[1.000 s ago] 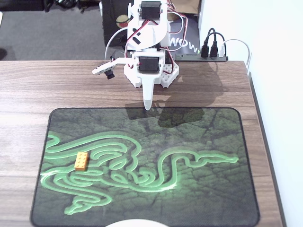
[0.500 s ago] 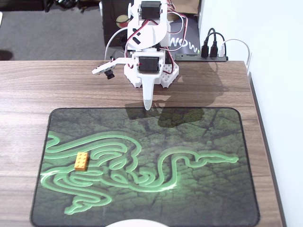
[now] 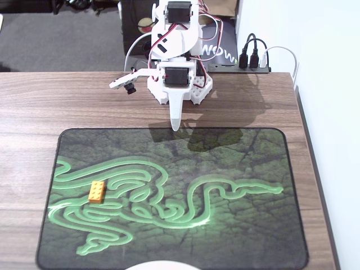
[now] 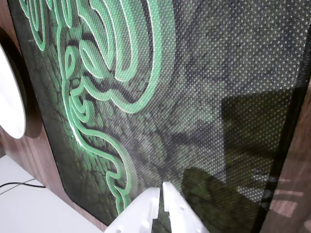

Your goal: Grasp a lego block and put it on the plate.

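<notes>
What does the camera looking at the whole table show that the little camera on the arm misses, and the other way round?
Only the fixed view shows the orange lego block lying on the left part of the mat, the white arm's body at the table's far edge, and the cables and wall behind it. Only the wrist view shows the mat's dotted weave up close and a larger piece of the white plate; the fixed view catches just a sliver at its bottom edge. Both show the dark mat with the green snake pattern, the wooden table, and the hand, its fingers close together and empty.
</notes>
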`<state>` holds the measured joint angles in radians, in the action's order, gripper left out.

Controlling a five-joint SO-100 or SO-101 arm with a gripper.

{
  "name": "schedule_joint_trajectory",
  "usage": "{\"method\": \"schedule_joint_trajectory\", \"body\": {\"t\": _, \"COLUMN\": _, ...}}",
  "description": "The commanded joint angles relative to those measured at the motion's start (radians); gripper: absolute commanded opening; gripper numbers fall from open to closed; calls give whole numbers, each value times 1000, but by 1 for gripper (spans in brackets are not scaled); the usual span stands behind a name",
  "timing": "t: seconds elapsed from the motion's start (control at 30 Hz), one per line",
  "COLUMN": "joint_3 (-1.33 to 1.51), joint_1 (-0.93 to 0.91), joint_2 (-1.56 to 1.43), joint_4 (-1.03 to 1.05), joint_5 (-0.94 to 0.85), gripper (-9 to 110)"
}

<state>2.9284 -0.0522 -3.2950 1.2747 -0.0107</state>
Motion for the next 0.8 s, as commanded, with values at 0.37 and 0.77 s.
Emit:
{"method": "schedule_joint_trajectory", "body": {"t": 0.37, "joint_3": -8, "joint_1": 5, "joint_2": 5, "joint_4": -6, "joint_5": -2, "gripper": 1}}
{"method": "schedule_joint_trajectory", "body": {"t": 0.77, "joint_3": -8, "joint_1": 23, "joint_2": 3, "joint_4": -6, "joint_5": -18, "gripper": 1}}
